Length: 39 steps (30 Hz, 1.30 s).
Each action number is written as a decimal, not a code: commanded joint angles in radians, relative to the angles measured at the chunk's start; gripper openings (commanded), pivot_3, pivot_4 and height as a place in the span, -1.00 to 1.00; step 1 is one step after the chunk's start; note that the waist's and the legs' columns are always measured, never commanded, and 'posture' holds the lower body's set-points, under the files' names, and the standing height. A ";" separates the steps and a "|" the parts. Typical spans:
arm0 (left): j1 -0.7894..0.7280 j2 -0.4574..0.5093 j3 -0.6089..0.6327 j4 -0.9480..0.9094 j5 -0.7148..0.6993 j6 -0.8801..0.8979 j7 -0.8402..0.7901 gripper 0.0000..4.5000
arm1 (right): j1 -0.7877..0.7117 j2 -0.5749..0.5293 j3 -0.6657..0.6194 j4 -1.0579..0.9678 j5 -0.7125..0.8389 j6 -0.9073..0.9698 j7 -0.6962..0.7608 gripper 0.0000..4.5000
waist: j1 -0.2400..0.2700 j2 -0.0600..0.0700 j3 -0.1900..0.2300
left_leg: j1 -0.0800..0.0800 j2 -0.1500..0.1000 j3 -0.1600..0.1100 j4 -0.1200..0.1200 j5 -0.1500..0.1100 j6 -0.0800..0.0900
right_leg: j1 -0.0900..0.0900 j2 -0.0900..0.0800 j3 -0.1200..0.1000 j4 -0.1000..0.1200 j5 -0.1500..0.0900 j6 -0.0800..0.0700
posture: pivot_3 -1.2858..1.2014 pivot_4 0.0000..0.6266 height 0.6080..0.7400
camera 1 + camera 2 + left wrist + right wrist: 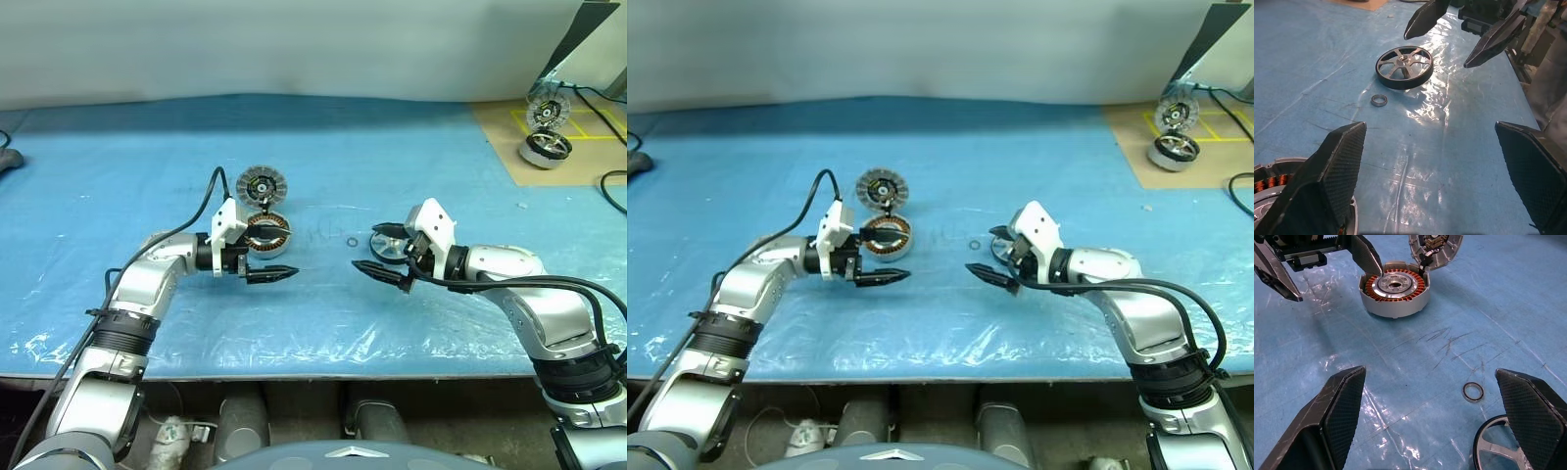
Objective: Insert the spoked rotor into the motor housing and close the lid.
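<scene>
On the left we see our left claw [277,275], its black ridged fingers spread apart and empty, just in front of the motor housing [266,233], a squat silver ring lined with copper windings. The lid [262,183] leans tilted against the housing's far rim, pale segments facing us. A thin loose ring [352,240] lies mid-tabletop [118,166] on crinkled blue plastic. The silvery spoked rotor [1403,66] lies flat beside our right claw [384,271], also spread and empty. We read no writing.
</scene>
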 commanded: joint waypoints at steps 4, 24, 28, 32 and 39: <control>-0.019 0.005 0.020 -0.022 -0.018 0.003 -0.006 0.99 | -0.004 -0.003 -0.008 -0.050 0.012 -0.002 -0.012 1.00 | 0.000 0.000 0.000 | 0.000 0.000 0.000 0.000 0.000 0.000 | 0.000 0.000 0.000 0.000 0.000 0.000 | 0.03 -0.52 1.00; -0.013 0.028 0.059 -0.017 -0.018 -0.004 0.014 0.99 | -0.046 -0.004 0.034 -0.023 -0.009 -0.029 0.009 1.00 | -0.001 0.000 0.000 | 0.000 0.000 0.000 0.000 0.000 0.000 | 0.000 0.000 0.000 0.000 0.000 0.000 | 0.03 -0.52 1.00; 0.000 0.046 0.084 -0.015 -0.025 0.002 0.028 0.99 | -0.130 0.001 0.119 0.054 -0.068 -0.079 0.048 1.00 | -0.005 0.000 0.000 | 0.000 0.000 0.000 0.000 0.000 0.000 | 0.000 0.000 0.000 0.000 0.000 0.000 | 0.03 -0.52 1.00; 0.023 0.074 0.118 0.017 -0.012 -0.015 0.051 0.99 | -0.266 0.049 0.243 0.227 -0.180 -0.194 0.086 1.00 | -0.010 0.000 0.000 | 0.001 0.000 0.000 0.000 0.000 0.000 | 0.000 0.000 0.000 0.001 0.000 0.000 | 0.03 -0.52 1.00; 0.107 0.116 0.167 -0.013 -0.040 0.016 0.058 0.99 | -0.554 0.241 0.392 0.555 -0.309 -0.415 0.200 1.00 | -0.025 0.000 0.000 | -0.001 0.001 0.000 0.001 0.000 0.000 | -0.002 0.000 -0.003 0.005 0.000 -0.001 | 0.03 -0.52 1.00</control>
